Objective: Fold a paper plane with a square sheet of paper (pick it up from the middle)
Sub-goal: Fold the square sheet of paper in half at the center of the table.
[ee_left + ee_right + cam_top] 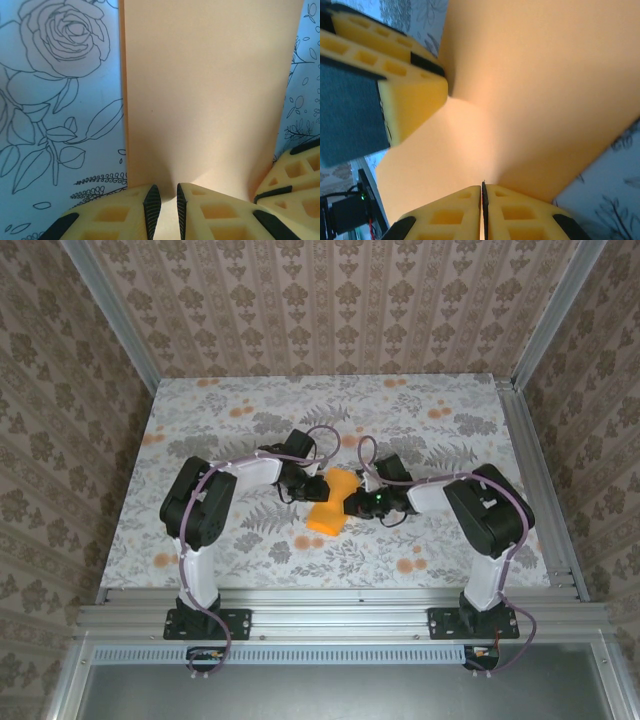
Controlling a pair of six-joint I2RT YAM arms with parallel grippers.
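Note:
The square sheet of paper [330,505] is bright orange and sits at the middle of the table, pinched narrow across its centre. My left gripper [305,485] meets it from the left. In the left wrist view the sheet [210,90] puckers into the left gripper [165,187], whose pads stand a narrow gap apart with paper between them. My right gripper [362,502] meets the sheet from the right. In the right wrist view the right gripper [483,184] has its pads pressed together on the sheet [530,75]. The left gripper's finger [420,95] touches the paper opposite.
The table [200,420] has a grey leaf print with small orange flower spots. Metal rails [540,490] run along its right side and front, and patterned walls close in the left, back and right.

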